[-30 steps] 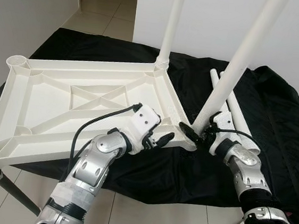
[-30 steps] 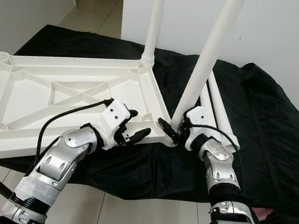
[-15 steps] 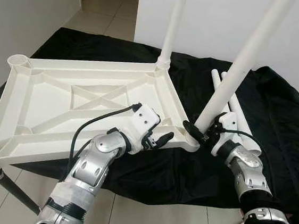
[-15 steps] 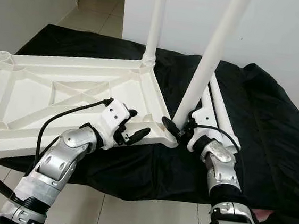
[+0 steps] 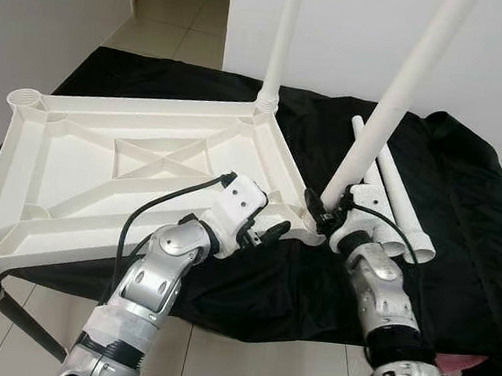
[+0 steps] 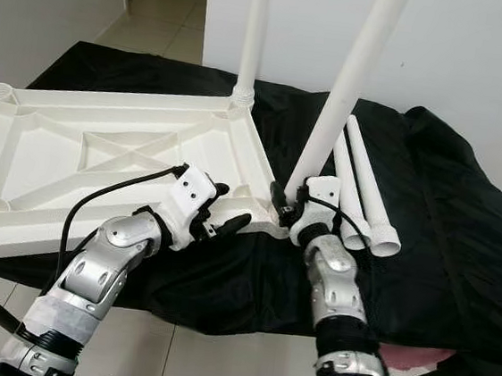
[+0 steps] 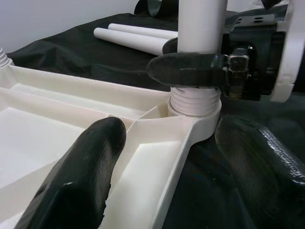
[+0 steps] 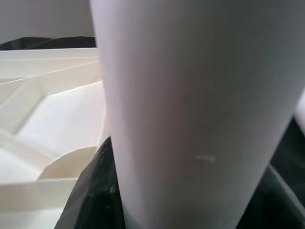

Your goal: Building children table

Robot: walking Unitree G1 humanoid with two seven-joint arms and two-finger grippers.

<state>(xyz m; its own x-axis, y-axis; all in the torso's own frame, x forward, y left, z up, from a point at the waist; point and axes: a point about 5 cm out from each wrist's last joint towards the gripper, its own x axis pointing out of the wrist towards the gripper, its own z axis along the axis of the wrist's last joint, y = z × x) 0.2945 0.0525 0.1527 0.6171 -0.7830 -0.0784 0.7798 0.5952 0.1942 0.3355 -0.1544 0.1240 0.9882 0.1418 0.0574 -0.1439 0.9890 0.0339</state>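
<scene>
Now right pincer (image 5: 323, 215) clenches table leg (image 5: 387, 110); left pincer (image 5: 269, 232) gapes astride tabletop (image 5: 82, 170).

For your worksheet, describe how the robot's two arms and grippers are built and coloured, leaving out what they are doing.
Both arms are jointed silver metal segments ending in a white wrist housing. The left gripper and right gripper each have two long, rounded black fingers. A thin black cable loops from each wrist housing back along the forearm. The left arm is wrapped in pale grey tape near the elbow.
</scene>
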